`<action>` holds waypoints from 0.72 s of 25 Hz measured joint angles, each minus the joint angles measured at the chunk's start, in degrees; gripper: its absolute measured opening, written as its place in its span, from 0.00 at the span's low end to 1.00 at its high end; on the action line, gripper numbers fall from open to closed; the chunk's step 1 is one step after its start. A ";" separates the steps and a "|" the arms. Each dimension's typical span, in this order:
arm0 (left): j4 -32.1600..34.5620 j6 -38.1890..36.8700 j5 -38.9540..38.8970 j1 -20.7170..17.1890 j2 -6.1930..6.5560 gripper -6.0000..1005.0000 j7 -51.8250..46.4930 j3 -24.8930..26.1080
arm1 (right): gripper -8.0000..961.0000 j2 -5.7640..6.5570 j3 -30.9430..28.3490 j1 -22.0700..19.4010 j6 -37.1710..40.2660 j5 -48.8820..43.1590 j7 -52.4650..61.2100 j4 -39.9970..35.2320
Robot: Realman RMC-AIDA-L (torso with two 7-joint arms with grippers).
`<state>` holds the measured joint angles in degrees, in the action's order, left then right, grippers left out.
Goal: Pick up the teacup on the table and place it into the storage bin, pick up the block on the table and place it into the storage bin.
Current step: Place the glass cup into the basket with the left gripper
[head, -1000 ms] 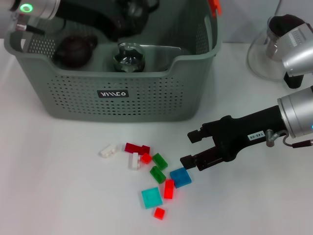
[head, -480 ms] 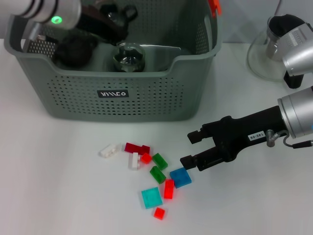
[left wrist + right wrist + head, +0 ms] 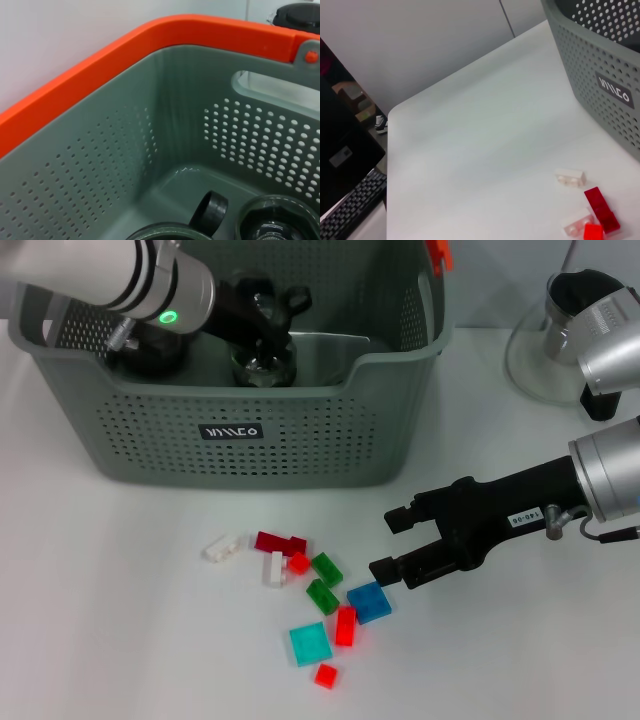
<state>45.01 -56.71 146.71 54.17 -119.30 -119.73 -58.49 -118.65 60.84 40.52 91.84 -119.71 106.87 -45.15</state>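
Your right gripper (image 3: pixel 389 544) is low over the table (image 3: pixel 120 640), and its two black fingers stand apart with nothing between them. Just beside the lower fingertip lies a blue square block (image 3: pixel 369 602); I cannot tell if they touch.

From there the loose blocks spread to the left, and you can count ten:
- one blue;
- one teal square (image 3: pixel 310 643);
- two green (image 3: pixel 326 569);
- two white: one (image 3: pixel 224 547) lies a little apart at the far left, the other (image 3: pixel 274 568) is among the red pieces;
- four red: a long dark red brick (image 3: pixel 279 542), a small one (image 3: pixel 298 563) touching it, an upright bar (image 3: pixel 345 625) beside the teal square, and a small one (image 3: pixel 325 675) nearest to you.

Your left gripper (image 3: pixel 283 312) is inside the storage bin (image 3: pixel 240 455), which stands behind the blocks. You cannot tell from these views how its fingers stand.

In the bin you see at least three things. One is a dark teacup (image 3: pixel 150 357), mostly hidden under the left arm, near the bin's left wall. Another is a glass jar (image 3: pixel 264 362) directly below the left gripper. In the left wrist view a dark handle (image 3: pixel 209 211) shows at the bin floor, beside the jar's rim (image 3: pixel 277 220).
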 joint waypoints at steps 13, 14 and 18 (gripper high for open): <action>-2.10 2.83 2.51 0.88 -1.04 0.05 -0.04 -1.46 | 0.95 0.09 0.26 -0.26 0.00 0.00 0.00 0.43; -2.10 2.99 2.86 0.91 -1.24 0.05 -0.04 -1.45 | 0.95 0.09 0.26 -0.27 0.00 0.00 0.00 0.43; -1.96 4.00 3.38 0.92 -1.76 0.06 -0.06 -1.45 | 0.95 0.09 0.25 -0.27 0.00 0.00 0.01 0.42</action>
<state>43.05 -52.71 150.09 55.09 -121.06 -119.79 -59.94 -118.56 61.10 40.25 91.84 -119.71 106.88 -44.73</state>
